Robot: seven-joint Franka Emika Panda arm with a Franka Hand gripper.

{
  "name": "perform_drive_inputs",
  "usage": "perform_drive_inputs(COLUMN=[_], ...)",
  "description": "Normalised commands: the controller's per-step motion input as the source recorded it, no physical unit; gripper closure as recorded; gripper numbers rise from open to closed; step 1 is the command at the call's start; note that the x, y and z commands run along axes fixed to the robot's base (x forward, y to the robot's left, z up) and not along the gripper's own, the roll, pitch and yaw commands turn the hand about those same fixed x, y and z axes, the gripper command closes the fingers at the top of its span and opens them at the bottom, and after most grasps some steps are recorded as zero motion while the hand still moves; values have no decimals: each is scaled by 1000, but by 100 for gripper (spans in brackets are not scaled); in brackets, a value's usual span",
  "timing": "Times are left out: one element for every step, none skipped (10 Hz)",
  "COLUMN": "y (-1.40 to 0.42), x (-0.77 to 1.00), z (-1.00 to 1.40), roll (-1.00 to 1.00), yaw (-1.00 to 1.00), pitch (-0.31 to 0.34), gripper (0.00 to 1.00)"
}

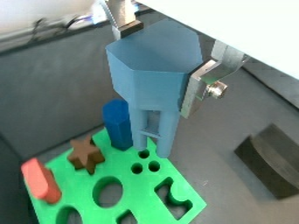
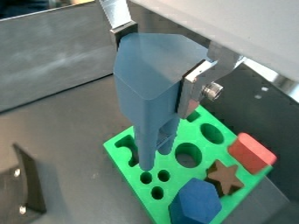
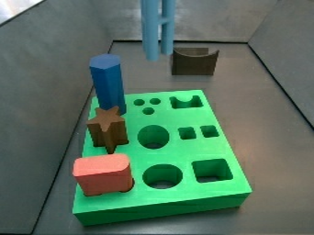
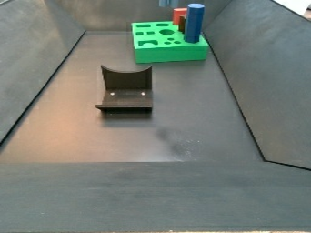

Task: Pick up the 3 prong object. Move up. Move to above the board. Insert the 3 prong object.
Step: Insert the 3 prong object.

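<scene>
My gripper (image 1: 162, 61) (image 2: 160, 66) is shut on the blocky head of the 3 prong object (image 1: 152, 118) (image 2: 149, 114), a pale steel-blue piece held upright. One silver finger presses each side of the head. Its thin legs (image 3: 157, 27) hang in the air over the far part of the green board (image 1: 70, 208) (image 2: 121, 145) (image 3: 233, 184) (image 4: 152, 52). The leg tips hang well above the three small round holes (image 1: 145, 163) (image 2: 152, 178), not inside them. The gripper itself is out of both side views.
On the board stand a dark blue hexagonal pillar (image 3: 106, 83) (image 1: 115, 122), a brown star piece (image 3: 108, 128) (image 1: 84, 154) and a red block (image 3: 102, 174) (image 2: 251, 150). The dark fixture (image 4: 125, 89) (image 3: 194, 60) (image 1: 271, 157) stands on the grey floor beyond the board. Grey walls enclose the bin.
</scene>
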Motion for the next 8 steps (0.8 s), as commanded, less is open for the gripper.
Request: perform_drive_inputs(y=[0,6,29,31,29,17,0,0], x=[0,0,-34,-9,0,-31,23,0], z=[-343,-446,-469,-531,-526,-529,0,-71], roll=[-16,0,0,6,0,7,0,0], yaw=[829,866,960,997,1000,989,269,0], pitch=[-154,-149,-130,-120,-119,-117,-13,0], gripper=[100,100,100,100,100,100,100,100])
